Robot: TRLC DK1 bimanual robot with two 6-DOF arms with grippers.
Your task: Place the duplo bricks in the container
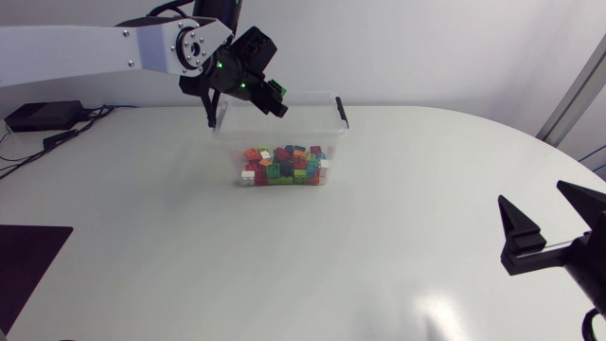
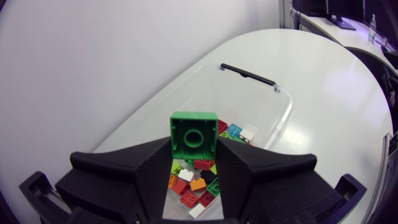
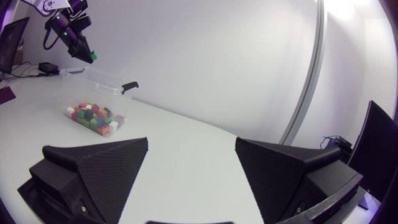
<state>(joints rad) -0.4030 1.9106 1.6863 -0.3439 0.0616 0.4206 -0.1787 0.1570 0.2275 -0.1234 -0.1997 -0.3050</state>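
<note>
Left gripper [image 2: 194, 152] is clamping a green duplo brick [image 2: 194, 132] from two sides.
It is hanging above the clear container [image 1: 322, 128], where mixed bricks [image 1: 284, 163] are lying; right gripper [image 3: 193, 143] is standing wide open, unloaded, well apart.

green brick [image 2: 194, 132], clear container [image 1: 324, 121], multi-col bricks [image 1: 284, 167], wht table [image 1: 284, 270]

A robotics lab: a silver-grey jointed robot arm [image 1: 85, 47] over a white rounded table [image 1: 284, 265], a flat black box [image 1: 43, 116] with cables at ten o'clock.
</note>
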